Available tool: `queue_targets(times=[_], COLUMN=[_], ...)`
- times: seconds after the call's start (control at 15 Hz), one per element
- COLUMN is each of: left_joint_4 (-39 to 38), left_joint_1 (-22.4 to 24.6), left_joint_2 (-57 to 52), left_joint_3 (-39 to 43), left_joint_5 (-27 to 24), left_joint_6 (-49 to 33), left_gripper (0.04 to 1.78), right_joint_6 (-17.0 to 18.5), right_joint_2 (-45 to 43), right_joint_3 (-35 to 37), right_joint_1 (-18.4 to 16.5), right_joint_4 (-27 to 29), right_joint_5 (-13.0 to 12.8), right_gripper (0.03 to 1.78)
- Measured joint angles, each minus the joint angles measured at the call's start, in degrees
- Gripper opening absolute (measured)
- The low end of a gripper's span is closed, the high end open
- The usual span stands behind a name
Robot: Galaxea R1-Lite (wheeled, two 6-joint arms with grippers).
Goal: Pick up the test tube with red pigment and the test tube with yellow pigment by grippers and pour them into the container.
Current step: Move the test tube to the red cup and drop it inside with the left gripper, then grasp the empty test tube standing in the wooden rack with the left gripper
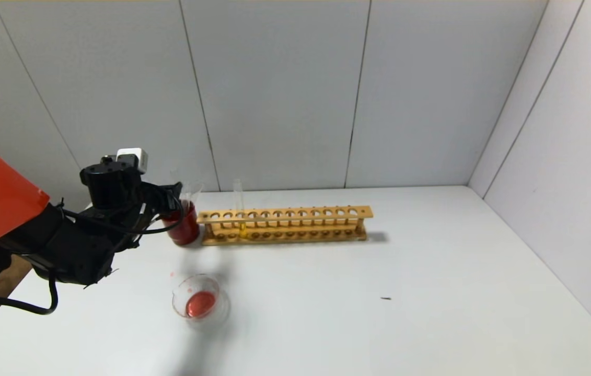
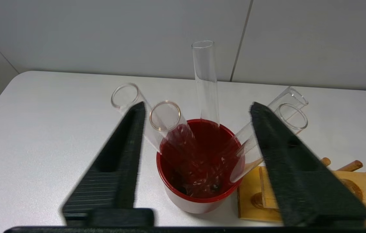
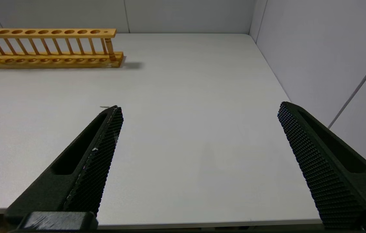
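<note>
- Left of centre in the head view, our left gripper [image 2: 197, 108] hangs spread over the red cup [image 2: 199, 181] of clear tubes.
- We see the test tube with yellow pigment [image 1: 239, 211] upright in the wooden rack [image 1: 285, 225].
- Lower centre-left, the container [image 1: 198, 303] holds red liquid.
- Our right gripper [image 3: 199, 111] is spread wide.

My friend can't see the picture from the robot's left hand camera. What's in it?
The left gripper hangs open over a dark red cup holding several empty clear test tubes that lean outward, with nothing gripped. The cup stands on a white table, beside the end of a wooden rack.
</note>
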Motion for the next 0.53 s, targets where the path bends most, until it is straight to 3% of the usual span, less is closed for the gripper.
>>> queue_targets(times=[0.27, 0.53], left_joint_4=[0.3, 4.6], left_joint_1=[-0.1, -0.6], left_joint_2=[-1.3, -5.1], left_joint_3=[-0.2, -0.7], left_joint_5=[0.0, 0.2], left_joint_6=[0.9, 2.1], left_gripper=[1.67, 1.75], right_joint_6=[0.0, 0.0], right_joint_2=[0.0, 0.0], right_joint_3=[0.0, 0.0], right_joint_1=[0.0, 0.0], right_joint_4=[0.0, 0.0], right_joint_5=[0.0, 0.0], right_gripper=[1.75, 1.75])
